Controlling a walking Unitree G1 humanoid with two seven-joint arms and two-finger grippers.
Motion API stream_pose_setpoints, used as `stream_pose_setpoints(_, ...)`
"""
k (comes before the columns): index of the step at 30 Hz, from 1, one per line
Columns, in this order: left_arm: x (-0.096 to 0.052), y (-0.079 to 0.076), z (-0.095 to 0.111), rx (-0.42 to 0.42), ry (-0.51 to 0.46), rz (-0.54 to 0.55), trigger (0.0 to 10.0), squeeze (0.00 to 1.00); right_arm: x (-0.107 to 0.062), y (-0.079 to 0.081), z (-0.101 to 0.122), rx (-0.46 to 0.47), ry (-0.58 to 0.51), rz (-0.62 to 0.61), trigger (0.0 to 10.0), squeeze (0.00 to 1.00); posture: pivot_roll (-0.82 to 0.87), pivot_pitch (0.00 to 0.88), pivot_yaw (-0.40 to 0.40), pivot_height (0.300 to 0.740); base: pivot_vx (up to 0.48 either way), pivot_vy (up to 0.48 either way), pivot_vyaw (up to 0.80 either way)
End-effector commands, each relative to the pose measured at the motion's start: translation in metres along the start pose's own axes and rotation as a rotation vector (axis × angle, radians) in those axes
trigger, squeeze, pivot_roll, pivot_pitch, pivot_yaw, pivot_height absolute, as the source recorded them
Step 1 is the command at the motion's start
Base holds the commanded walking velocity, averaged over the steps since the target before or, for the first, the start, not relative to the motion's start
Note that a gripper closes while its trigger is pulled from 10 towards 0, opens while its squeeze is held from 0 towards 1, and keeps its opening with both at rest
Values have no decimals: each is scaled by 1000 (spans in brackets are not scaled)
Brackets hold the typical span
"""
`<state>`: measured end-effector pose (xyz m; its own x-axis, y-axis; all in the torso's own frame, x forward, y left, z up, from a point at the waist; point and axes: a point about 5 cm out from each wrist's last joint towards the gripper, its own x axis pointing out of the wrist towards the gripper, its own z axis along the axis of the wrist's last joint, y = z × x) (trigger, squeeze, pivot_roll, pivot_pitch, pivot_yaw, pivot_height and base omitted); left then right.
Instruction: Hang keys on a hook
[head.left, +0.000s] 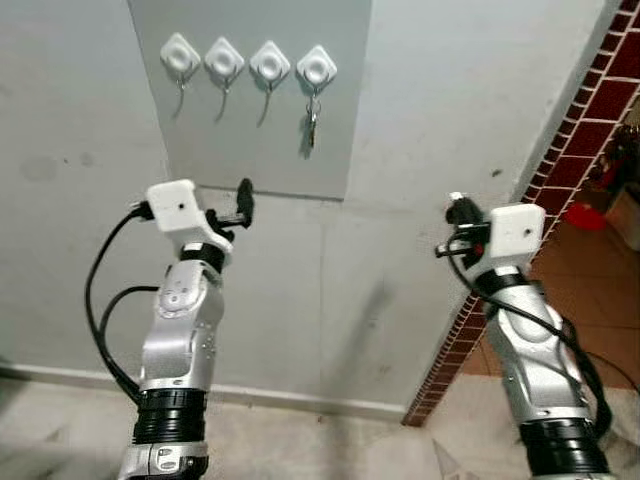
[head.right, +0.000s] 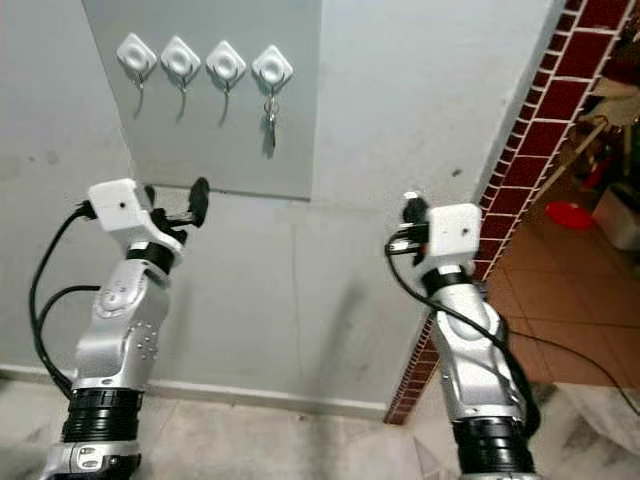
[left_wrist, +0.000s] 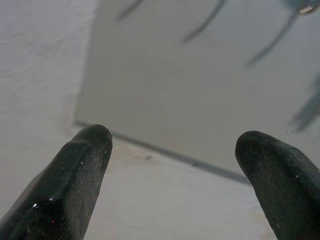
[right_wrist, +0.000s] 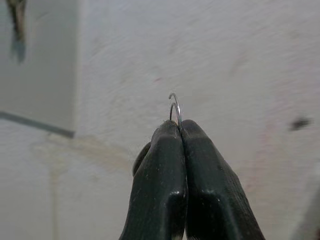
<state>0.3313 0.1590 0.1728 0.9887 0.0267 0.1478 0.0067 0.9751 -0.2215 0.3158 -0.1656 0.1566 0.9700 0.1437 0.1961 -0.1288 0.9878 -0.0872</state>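
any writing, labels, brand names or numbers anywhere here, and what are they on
None can be read.
Grey panel and its four white hooks: no print.
Keys on the rightmost hook: too small to show any stamp.
White wrist housings by the left gripper and right gripper: blank faces.
Key ring pinched in the right gripper: bare wire.
Wall and brick edge: no signs.

Home entryway: wall hooks (head.left: 247, 62), brick edging (head.left: 560, 170)

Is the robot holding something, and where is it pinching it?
The right tool pinches a thin metal key ring by its lower part. The left tool is open and holds nothing.
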Motion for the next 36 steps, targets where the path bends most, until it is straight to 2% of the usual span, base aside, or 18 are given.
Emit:
stream_pose_setpoints(1,0,-4,3,18,-14,-17,10000,0,1,-4,5,-13,-12,-4,10000,0,-27,0,-52,740,0,0,0)
stream_pose_setpoints(9,0,-3,2,-11,0,-19,10000,0,0,-6,6,-18,-11,-7,10000,0,-31,0,-53,740,0,0,0)
stream_pose_setpoints(17,0,-4,0,-7,9,-20,10000,0,0,-6,6,-18,-12,-9,10000,0,-34,0,-51,740,0,336,0)
stream_pose_setpoints(36,0,-4,-1,-10,20,-23,10000,0,-1,-5,6,-16,-8,-10,10000,0,-37,0,-49,740,0,17,0)
